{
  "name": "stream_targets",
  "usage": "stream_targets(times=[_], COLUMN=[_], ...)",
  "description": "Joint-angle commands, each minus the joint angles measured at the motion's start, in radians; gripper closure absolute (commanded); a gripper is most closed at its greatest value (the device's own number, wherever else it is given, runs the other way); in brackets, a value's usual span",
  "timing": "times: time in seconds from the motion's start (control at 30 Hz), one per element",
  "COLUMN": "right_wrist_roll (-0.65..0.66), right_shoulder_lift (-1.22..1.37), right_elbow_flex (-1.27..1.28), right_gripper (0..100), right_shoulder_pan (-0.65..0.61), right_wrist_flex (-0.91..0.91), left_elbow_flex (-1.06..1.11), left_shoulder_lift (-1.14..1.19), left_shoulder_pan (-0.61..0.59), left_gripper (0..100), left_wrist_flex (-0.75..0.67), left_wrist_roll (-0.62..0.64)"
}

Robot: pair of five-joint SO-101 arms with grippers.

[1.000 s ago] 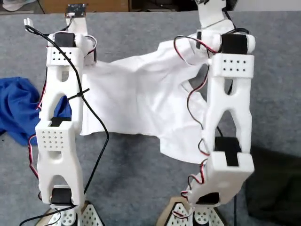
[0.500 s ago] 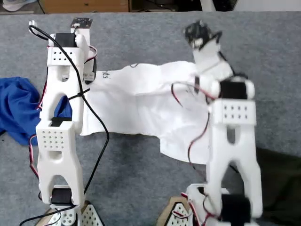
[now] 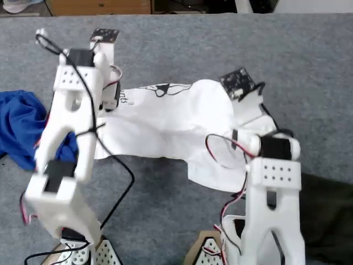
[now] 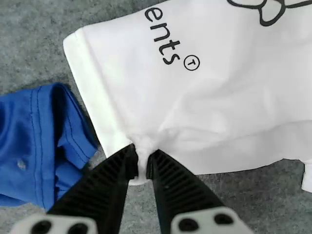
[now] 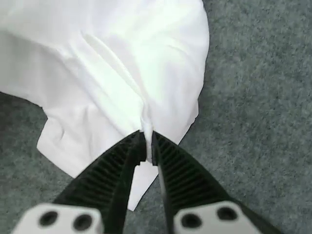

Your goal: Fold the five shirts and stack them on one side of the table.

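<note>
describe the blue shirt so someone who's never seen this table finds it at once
On the grey table, start at the white shirt spread in the middle and go to the left edge of the high view. The blue shirt lies crumpled, beside the left arm. It is the only blue cloth; the garment at the opposite edge is dark.
</note>
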Motion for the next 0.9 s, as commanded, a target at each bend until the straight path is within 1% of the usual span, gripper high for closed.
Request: stream_targets(times=[0.0,0.1,0.17,0.27,0.33,0.43,0.57,0.63,0.7,0.87], right_wrist_roll=[0.011,0.037,0.049,0.061,0.080,0.161,0.245,0.264,0.288,0.298], right_shoulder_lift=[-0.087,-0.157,-0.213,-0.295,-0.332,-0.344,-0.349,-0.349,-0.348,-0.346], right_elbow_flex=[0.062,0.127,0.173,0.229,0.245,0.254,0.292,0.298,0.311,0.331], right_gripper=[99.4,99.4,99.4,99.4,99.4,99.4,99.4,99.4,99.4,99.4], right_shoulder_pan=[0.033,0.033,0.035,0.036,0.076,0.159,0.191,0.191,0.191,0.193], right_wrist_flex=[0.017,0.052,0.068,0.104,0.109,0.118,0.137,0.137,0.137,0.130], left_elbow_flex=[0.416,0.595,0.637,0.631,0.592,0.517,0.419,0.405,0.408,0.433], left_shoulder_lift=[-0.236,-0.318,-0.308,-0.231,-0.148,-0.015,0.114,0.125,0.125,0.125], left_shoulder_pan=[0.006,-0.034,-0.046,-0.049,-0.051,-0.075,-0.126,-0.141,-0.138,-0.075], left_gripper=[98,98,98,98,98,98,98,98,98,98], left_wrist_flex=[-0.222,-0.385,-0.466,-0.519,-0.526,-0.525,-0.523,-0.523,-0.520,-0.479], left_wrist_roll=[0.008,0.038,0.044,0.043,0.043,0.041,0.041,0.032,-0.005,-0.064])
